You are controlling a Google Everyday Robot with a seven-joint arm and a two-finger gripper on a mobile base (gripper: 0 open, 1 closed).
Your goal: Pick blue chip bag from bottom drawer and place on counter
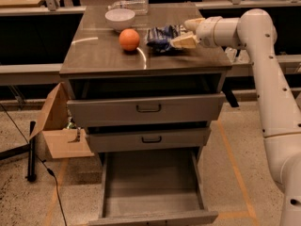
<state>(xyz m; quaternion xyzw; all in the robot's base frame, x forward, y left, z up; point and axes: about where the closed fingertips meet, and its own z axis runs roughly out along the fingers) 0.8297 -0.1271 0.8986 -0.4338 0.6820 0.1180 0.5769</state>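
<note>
Gripper [180, 33] over the right side of the counter [103, 55], jaws open beside the blue chip bag [160, 36].
The bag is dark, crumpled foil with pale print. It lies on the counter with its right end by the jaws. Count: one bag, one orange ball [129, 39], one white bowl [119, 19], three drawers. The bottom drawer [153, 187] is pulled out.

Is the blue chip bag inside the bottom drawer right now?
No, the blue chip bag lies on the counter between the orange ball and the gripper, while the open bottom drawer shows only its bare floor.
</note>
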